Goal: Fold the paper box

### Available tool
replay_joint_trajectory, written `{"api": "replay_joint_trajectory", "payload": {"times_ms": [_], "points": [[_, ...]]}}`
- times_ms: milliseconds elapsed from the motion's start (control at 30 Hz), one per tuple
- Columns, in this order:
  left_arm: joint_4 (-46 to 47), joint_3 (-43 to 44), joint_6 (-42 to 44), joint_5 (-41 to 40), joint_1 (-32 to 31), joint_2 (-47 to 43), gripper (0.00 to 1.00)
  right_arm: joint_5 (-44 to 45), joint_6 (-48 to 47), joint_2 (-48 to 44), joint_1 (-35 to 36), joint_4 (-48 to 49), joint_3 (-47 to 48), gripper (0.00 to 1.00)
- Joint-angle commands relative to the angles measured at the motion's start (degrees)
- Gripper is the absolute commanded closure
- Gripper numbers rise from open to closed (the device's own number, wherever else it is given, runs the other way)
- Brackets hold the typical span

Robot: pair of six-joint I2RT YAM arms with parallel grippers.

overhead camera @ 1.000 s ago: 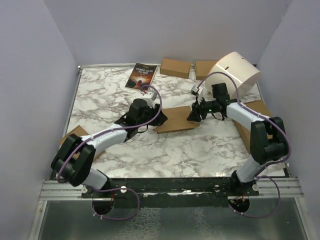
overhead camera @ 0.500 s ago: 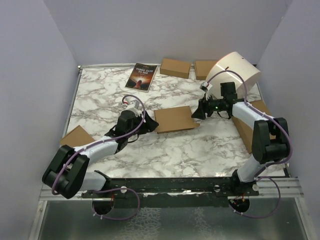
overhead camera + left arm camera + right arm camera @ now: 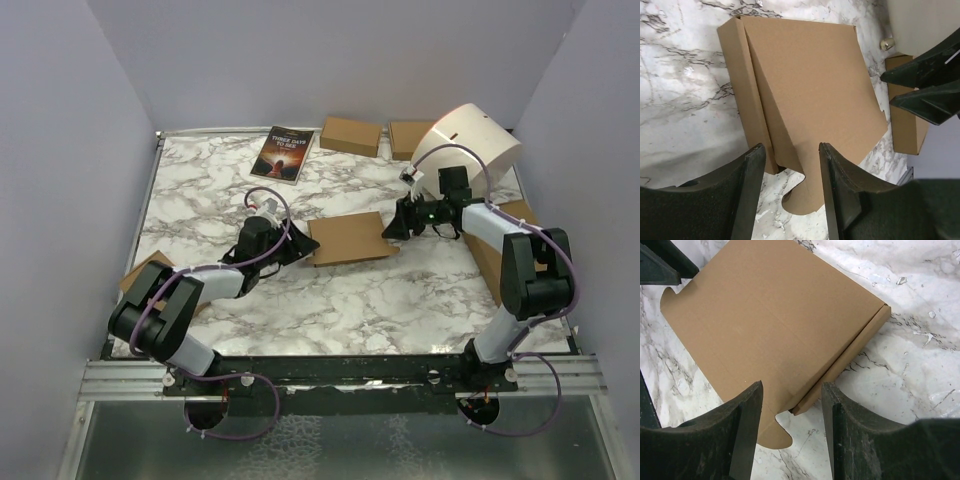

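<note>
The paper box [image 3: 348, 237] lies flat in the middle of the desk [image 3: 330, 300] with its lid down, a shallow closed rectangle. A second ago both arms were crowded against its ends and it looked propped at a slant. Since then the left tool [image 3: 792, 147] has drawn back to just beside the left end and the right tool [image 3: 792, 385] to just beside the right end. Each is released, jaws apart and gripping nothing, so the box holds its shape unaided. That suggests the folding is done or nearly so. The doubt is at the corners. Both wrist views show rounded ears of the lid poking out past the side walls, and a dark gap shows under the lid at the near corner, so the tabs may not be tucked in. Whether the front flap sits inside the wall cannot be made out from above. The inside of the box is hidden, and each wrist view cuts off part of its outline behind the fingers.
</note>
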Motion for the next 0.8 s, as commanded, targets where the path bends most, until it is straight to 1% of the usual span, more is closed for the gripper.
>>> {"api": "replay_joint_trajectory", "payload": {"times_ms": [0,267,367,567,633,700,767], "points": [[6.2,1.2,-3.5,4.2,0.2,1.3,0.51,0.6,0.6,1.1,-0.5,0.8,0.3,0.5],[9.2,1.2,-6.5,7.7,0.2,4.7,0.6,0.0,0.3,3.2,-0.5,-0.2,1.0,0.52],[9.8,0.9,-7.0,8.0,0.2,5.3,0.61,-0.5,0.2,3.6,-0.5,-0.5,1.1,0.53],[9.7,1.6,-7.4,8.6,0.2,6.1,0.62,-1.9,0.0,4.7,-0.4,-1.6,1.5,0.6],[10.2,2.0,-7.7,9.3,0.2,6.7,0.67,-2.2,-0.2,5.0,-0.4,-2.1,1.8,0.61],[10.7,2.3,-8.1,10.0,0.2,7.5,0.69,-2.7,-0.4,5.2,-0.4,-2.3,1.8,0.62],[11.0,2.4,-8.3,10.3,0.2,8.0,0.68,-3.0,-0.4,5.3,-0.4,-2.5,1.8,0.62]]}}
